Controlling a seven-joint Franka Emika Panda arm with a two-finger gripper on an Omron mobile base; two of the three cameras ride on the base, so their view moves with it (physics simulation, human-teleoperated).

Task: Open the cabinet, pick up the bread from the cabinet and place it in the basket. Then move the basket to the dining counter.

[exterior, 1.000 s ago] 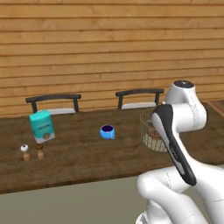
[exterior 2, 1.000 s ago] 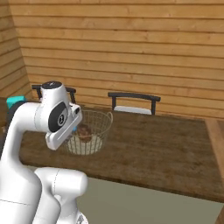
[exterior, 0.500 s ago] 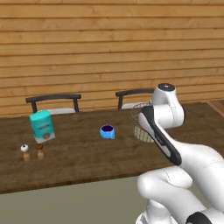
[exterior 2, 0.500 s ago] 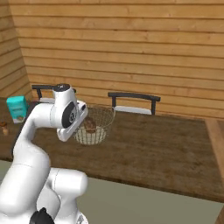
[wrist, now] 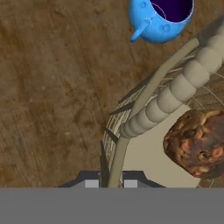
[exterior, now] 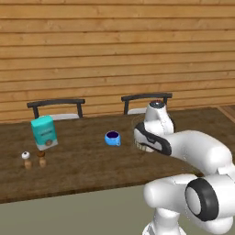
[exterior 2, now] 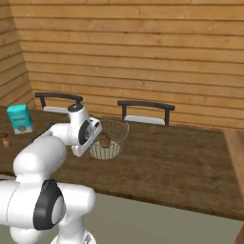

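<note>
- The gripper (wrist: pixel 111 183) stands at the rim of the basket (exterior 2: pixel 110 139); in the hand view its two dark fingertips (wrist: pixel 91 181) sit close on either side of the tan rim wire, so it is closed on the rim with only the wire between them.
- The basket rests on the dining counter (exterior 2: pixel 181 162), on the dark wood top, about midway between the near and far edges; in the left base view the arm hides most of it and only a bit of wire shows at the basket (exterior: pixel 137 123).
- The bread (wrist: pixel 199 142), a brown crusty lump, lies inside the basket on its pale base; in the right base view the bread (exterior 2: pixel 104 141) shows dimly through the wires.
- A blue cup (exterior: pixel 112 137) stands on the counter just beside the basket, on its left in the left base view; its inside is dark.
- A teal box (exterior: pixel 44 132) stands further left, tilted; its label is too small to read.
- Two small shakers (exterior: pixel 34 159) stand near the front of the box.
- Two dark chairs (exterior 2: pixel 145 111) sit behind the counter, against a wooden plank wall (exterior: pixel 114 50).
</note>
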